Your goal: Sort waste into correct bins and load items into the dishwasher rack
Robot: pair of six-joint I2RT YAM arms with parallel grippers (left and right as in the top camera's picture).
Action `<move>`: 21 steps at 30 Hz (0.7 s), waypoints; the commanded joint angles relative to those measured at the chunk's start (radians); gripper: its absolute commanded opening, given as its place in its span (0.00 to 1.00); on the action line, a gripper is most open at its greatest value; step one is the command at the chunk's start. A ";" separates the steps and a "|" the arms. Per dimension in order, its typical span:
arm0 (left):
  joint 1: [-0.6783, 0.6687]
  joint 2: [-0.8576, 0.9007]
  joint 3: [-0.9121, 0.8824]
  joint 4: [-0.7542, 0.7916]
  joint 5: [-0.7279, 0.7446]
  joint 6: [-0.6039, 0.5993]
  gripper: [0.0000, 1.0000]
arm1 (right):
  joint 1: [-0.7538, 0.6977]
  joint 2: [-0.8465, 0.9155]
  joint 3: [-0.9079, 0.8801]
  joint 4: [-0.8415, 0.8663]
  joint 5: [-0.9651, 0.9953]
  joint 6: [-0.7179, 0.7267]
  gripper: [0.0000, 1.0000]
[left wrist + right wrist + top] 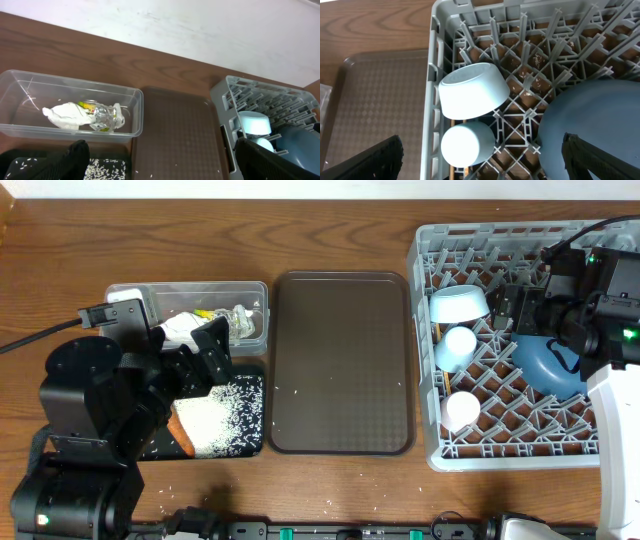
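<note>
Judging progress: the dishwasher rack holds the pale-blue bowl, light-blue cup, a second cup and the dark-blue plate. Paper and wrappers lie in the clear tub, and rice covers the black tray. Stray grains lie on the brown serving tray. Chopsticks cannot be confirmed. The left gripper and right gripper both gape, empty.

No legible text or labels.

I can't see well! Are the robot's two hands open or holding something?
Left gripper: open, holding nothing.
Right gripper: open, holding nothing.
</note>
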 commanded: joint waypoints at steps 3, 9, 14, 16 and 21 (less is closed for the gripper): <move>0.004 -0.002 0.000 0.001 -0.008 -0.001 0.95 | 0.008 0.001 0.011 -0.002 0.010 -0.015 0.99; 0.004 -0.002 0.000 0.001 -0.008 -0.001 0.95 | 0.008 0.001 0.011 -0.001 0.010 -0.015 0.99; 0.004 -0.002 0.000 0.001 -0.008 -0.001 0.95 | 0.008 -0.015 0.008 -0.002 0.010 -0.015 0.99; 0.004 -0.002 0.000 0.001 -0.008 -0.001 0.95 | 0.008 -0.035 0.007 -0.002 0.010 -0.015 0.98; 0.004 -0.002 0.000 0.001 -0.008 -0.001 0.95 | 0.008 -0.137 -0.002 -0.002 0.010 -0.015 0.99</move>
